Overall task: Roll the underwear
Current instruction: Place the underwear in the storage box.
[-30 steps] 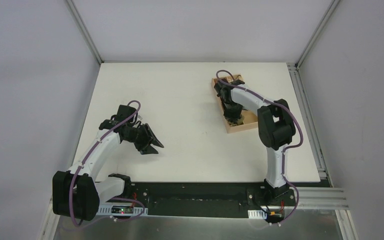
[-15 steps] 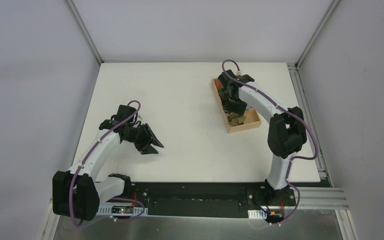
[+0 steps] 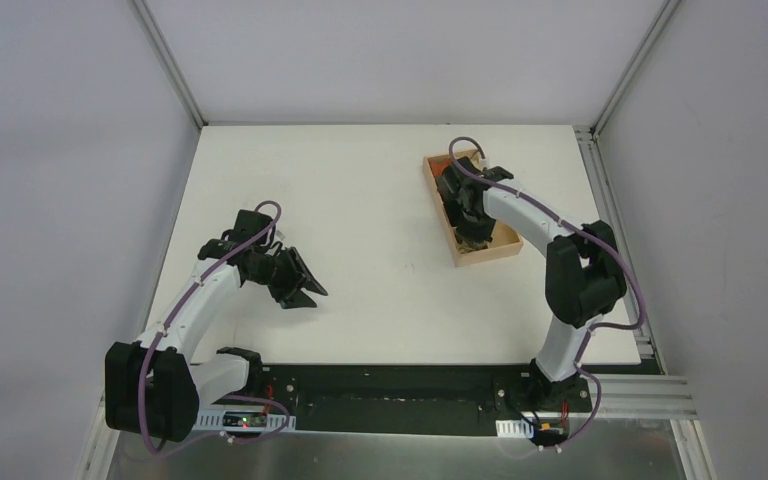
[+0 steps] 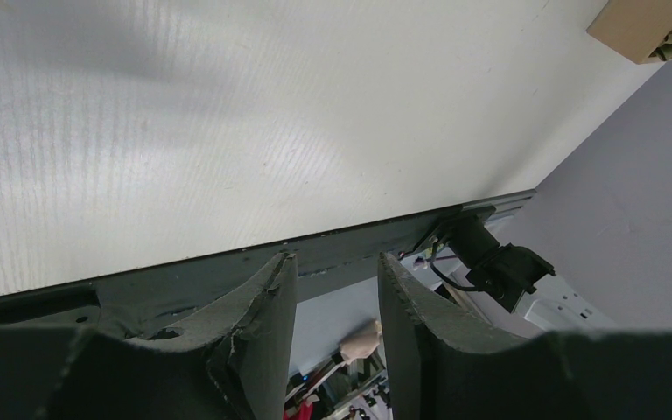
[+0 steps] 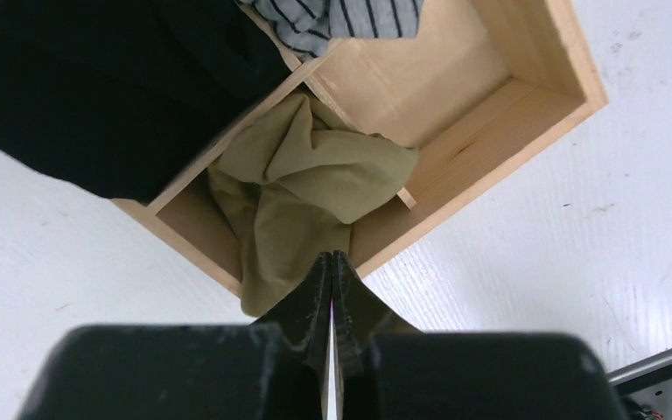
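- The olive underwear [image 5: 306, 184] lies crumpled in the near end of the wooden box [image 5: 534, 96], far right on the table [image 4: 227, 131]. One fold drapes over the wall, and the waistband is hidden.
- The right gripper [image 5: 331, 262] is clenched on that fold.
- The left gripper [image 4: 334, 262] is released at near left.

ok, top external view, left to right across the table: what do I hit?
left arm's shoulder → left gripper → wooden box → right arm's elbow. The right gripper, shut on the underwear, overlaps the box, so it is left unranked.
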`<action>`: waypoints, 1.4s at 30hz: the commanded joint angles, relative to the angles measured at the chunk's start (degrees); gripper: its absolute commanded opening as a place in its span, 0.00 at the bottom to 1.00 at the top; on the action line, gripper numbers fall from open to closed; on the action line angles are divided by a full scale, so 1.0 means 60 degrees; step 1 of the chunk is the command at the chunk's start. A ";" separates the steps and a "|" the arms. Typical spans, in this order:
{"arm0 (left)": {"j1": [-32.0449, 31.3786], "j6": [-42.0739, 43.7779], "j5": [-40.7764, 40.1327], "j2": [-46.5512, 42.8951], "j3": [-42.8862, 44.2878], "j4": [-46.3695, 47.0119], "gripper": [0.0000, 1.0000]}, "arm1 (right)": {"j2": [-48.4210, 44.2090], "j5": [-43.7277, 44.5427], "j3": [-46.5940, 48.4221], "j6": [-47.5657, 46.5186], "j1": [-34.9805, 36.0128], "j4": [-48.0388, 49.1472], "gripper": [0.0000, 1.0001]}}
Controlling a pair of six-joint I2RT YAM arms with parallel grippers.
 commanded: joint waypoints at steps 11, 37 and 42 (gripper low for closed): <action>0.0089 -0.0068 0.0131 -0.0255 -0.0040 0.0039 0.39 | -0.0577 0.0337 0.0127 -0.0091 0.0019 0.0123 0.00; 0.0089 -0.0082 0.0091 0.0050 0.0163 0.0039 0.38 | 0.0514 -0.0802 -0.0577 0.0046 -0.0783 0.1788 0.00; 0.0089 -0.0075 0.0129 0.0072 0.0233 0.0039 0.38 | 0.1114 -0.0760 -0.0791 0.0028 -0.0766 0.2075 0.00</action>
